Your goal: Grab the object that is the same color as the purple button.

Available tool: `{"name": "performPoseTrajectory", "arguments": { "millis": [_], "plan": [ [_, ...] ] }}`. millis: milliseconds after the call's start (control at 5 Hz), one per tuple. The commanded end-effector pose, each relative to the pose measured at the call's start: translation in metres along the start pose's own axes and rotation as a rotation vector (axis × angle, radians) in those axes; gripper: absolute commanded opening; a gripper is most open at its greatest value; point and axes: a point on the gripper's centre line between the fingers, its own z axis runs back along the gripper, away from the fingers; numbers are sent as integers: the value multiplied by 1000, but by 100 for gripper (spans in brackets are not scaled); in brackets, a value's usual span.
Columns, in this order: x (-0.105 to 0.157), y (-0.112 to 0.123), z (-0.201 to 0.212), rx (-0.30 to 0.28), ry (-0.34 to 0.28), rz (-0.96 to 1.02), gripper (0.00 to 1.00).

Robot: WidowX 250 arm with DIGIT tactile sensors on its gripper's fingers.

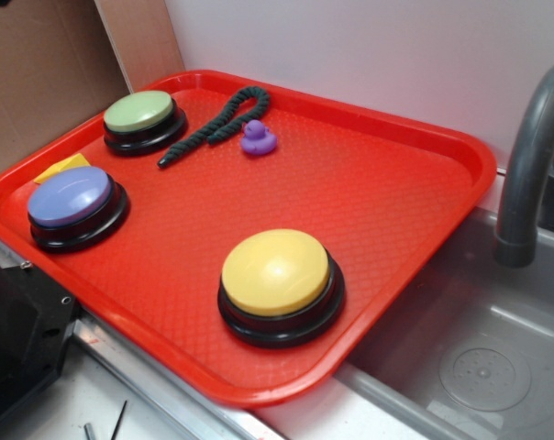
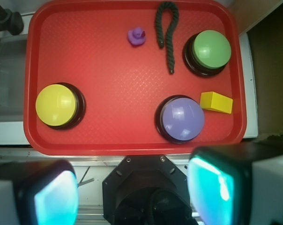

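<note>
A: Exterior view, item list. Red tray [image 1: 396,197], textured floor, raised rim. On it: purple button [image 1: 72,200] with black base, near the left edge; green-topped button [image 1: 141,115] at the far left corner; yellow-topped button [image 1: 277,275] toward the near edge. Purple duck [image 1: 257,137], very small, upright on the tray floor toward the far rim, just beside the dark green rope [image 1: 220,119]; whether they touch cannot be told. Yellow piece [image 1: 60,168], mostly hidden behind the purple button.

B: Wrist view, same stock from straight above. Tray [image 2: 108,61], purple button [image 2: 181,118], green-topped button [image 2: 211,49], yellow-topped button [image 2: 57,105]. Duck [image 2: 137,36] stands clear of the rope [image 2: 167,28] here, a strip of bare tray between them. Rope reads as a hairpin loop. Yellow piece [image 2: 216,101] shows whole: a block, just beside the purple button, apart from it.

A: Pincer?

B: Pincer [image 2: 141,192] appears only in the wrist view, fingers [image 2: 212,187] blurred at the bottom corners, spread wide with nothing between them, held off the tray's near rim, well apart from the duck.

A: Exterior shows a grey faucet [image 1: 532,165] and sink basin [image 1: 479,367] at right, cardboard [image 1: 38,73] at far left.
</note>
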Motion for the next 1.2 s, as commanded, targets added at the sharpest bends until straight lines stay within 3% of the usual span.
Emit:
{"name": "performPoseTrajectory", "arguments": {
  "millis": [0, 200, 400, 600, 800, 1000],
  "plan": [
    [0, 0, 0, 0, 0, 0, 100],
    [46, 24, -54, 5, 116, -22, 100],
    [95, 16, -101, 27, 78, -97, 100],
    [143, 15, -129, 7, 17, -239, 100],
    [175, 20, -163, -3, -94, -330, 100],
    [185, 16, -179, 36, -82, -388, 100]
  ]
}}
